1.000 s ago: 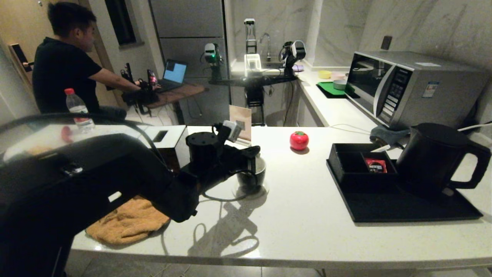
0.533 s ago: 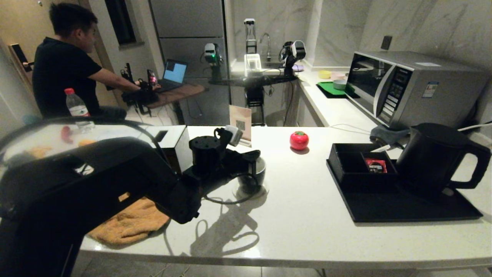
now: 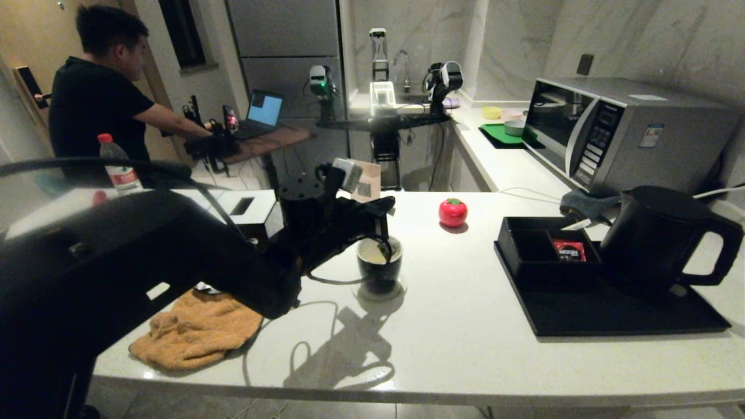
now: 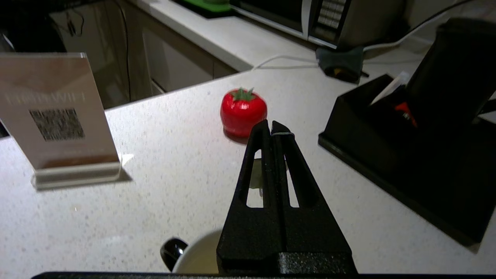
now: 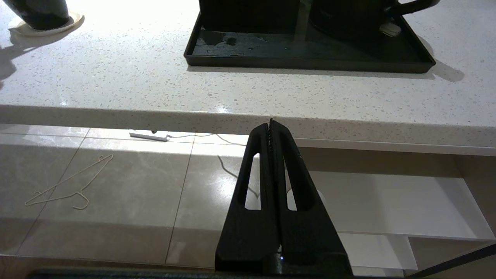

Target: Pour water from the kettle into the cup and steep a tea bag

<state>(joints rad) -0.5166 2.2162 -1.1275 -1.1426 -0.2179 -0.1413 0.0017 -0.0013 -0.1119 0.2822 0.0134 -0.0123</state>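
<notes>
Head view: the cup (image 3: 379,265) stands just below and right of the left gripper (image 3: 381,210), with pale liquid and a small dark bag (image 3: 381,252) inside. The kettle (image 3: 663,235) sits on a tray (image 3: 611,311) well right of it, handle pointing away.

Left wrist view: fingers (image 4: 285,162) pressed together, pinching a thin thread; the cup's white rim shows directly beneath.

Right wrist view: right gripper (image 5: 271,128) closed, empty, below the counter (image 5: 155,89) edge.
</notes>
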